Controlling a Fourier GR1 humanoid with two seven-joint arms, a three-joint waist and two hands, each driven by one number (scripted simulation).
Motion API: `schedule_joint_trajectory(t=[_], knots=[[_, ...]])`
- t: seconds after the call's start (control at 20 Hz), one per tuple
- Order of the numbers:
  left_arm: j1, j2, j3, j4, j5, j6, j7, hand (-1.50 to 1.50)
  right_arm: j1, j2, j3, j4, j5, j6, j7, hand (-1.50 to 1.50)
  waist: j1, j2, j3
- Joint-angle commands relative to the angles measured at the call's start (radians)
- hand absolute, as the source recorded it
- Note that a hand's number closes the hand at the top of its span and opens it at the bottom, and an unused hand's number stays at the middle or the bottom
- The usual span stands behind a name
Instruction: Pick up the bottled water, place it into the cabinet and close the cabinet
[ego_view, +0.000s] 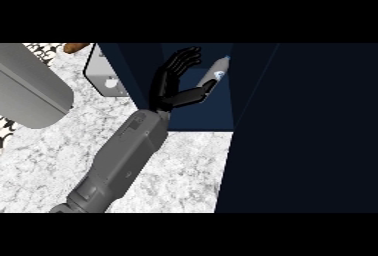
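The bottled water, pale grey with a blue-and-white label, stands tilted inside the dark blue cabinet. My left hand reaches into the cabinet's opening just left of the bottle. Its fingers are straight and spread, pointing away from me and apart from the bottle. The outstretched thumb touches the bottle's lower end. Nothing is curled round the bottle. My right hand shows nowhere.
A wide dark panel of the cabinet fills the right side. A pale panel with a round white knob stands left of the opening. A big grey rounded body lies at the upper left on the speckled counter. A brown object peeks in at the top.
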Motion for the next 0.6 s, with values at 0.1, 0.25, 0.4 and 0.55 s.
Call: schedule_joint_trajectory(t=[0.1, 0.25, 0.4, 0.55], knots=[[0.263, 0.033, -0.093, -0.289, -0.035, 0.037, 0.061, 1.5, -0.001, -0.049, 0.041, -0.094, 0.098, 0.02, 0.049, -1.5, 0.026, -0.011, 0.0], [0.32, 0.089, -0.11, -0.407, -0.035, 0.037, 0.12, 1.5, -0.015, -0.123, 0.08, -0.103, 0.108, 0.073, 0.106, 1.5, 0.025, -0.01, -0.001], [0.499, 0.109, -0.165, -0.54, -0.066, 0.053, 0.084, 1.5, -0.043, -0.125, 0.123, -0.042, 0.102, 0.095, 0.102, 1.5, 0.022, -0.004, 0.0], [0.601, 0.201, -0.16, -0.715, -0.064, 0.059, 0.113, 1.5, -0.088, -0.118, 0.148, -0.099, 0.025, 0.099, 0.24, 1.5, 0.029, -0.003, -0.001]])
